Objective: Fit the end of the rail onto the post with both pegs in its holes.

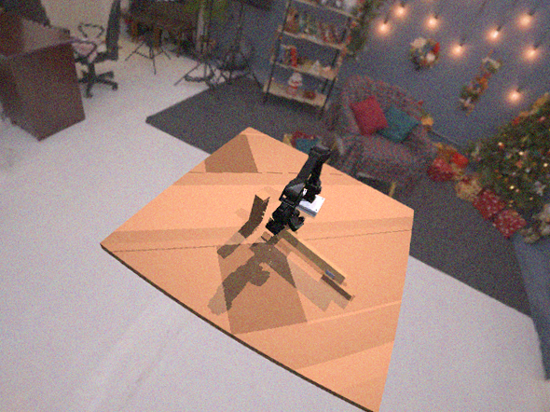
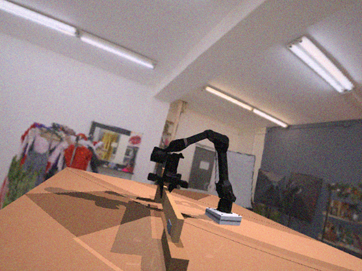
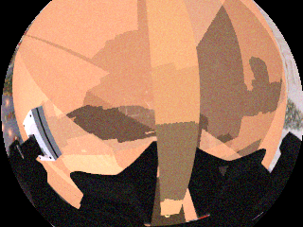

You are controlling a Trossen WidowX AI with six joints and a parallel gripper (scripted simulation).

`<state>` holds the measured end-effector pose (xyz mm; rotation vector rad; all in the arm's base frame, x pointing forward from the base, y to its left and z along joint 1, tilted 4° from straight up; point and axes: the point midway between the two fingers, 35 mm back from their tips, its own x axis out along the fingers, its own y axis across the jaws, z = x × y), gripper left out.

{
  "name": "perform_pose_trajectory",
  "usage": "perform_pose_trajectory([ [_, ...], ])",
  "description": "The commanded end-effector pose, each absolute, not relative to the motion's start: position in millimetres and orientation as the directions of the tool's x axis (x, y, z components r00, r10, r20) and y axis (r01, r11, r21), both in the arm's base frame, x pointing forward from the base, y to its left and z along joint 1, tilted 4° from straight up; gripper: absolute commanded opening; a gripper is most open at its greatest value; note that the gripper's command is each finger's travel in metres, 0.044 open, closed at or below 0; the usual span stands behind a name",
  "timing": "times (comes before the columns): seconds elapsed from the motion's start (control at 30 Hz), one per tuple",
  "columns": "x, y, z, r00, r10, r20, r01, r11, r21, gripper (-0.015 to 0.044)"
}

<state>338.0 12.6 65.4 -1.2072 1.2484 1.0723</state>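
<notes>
The wooden rail [image 1: 313, 257] [image 2: 173, 210] [image 3: 175, 95] runs from the gripper to the low footboard block [image 1: 343, 290] [image 2: 178, 266]. Its far end is at the blue-marked bracket [image 1: 330, 274] [image 2: 168, 226]; the seating inside is unclear. My gripper [image 1: 274, 232] [image 3: 167, 144] is shut on the rail close to its near end, a finger on each side. The post [image 1: 257, 213] stands beyond the gripper, with a gap between them in the top view. The gripper largely covers the near end there. Pegs, holes and any contact cannot be made out, nor whether the rail is exactly level.
The arm's white base [image 1: 312, 205] [image 2: 223, 217] [image 3: 43, 134] stands on the table [image 1: 353, 343] to one side of the rail. Dark shadows of the arm, post and rail lie across the tabletop.
</notes>
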Motion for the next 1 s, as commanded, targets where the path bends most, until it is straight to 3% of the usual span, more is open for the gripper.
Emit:
perform_pose_trajectory([
  [0.0, 338.1, 13.4, 67.4, 0.057, -0.053, -0.997, -0.994, 0.092, -0.062, 0.0],
  [0.97, 337.4, 6.1, 66.1, 0.057, -0.054, -0.997, -0.994, 0.092, -0.062, 0.0],
])
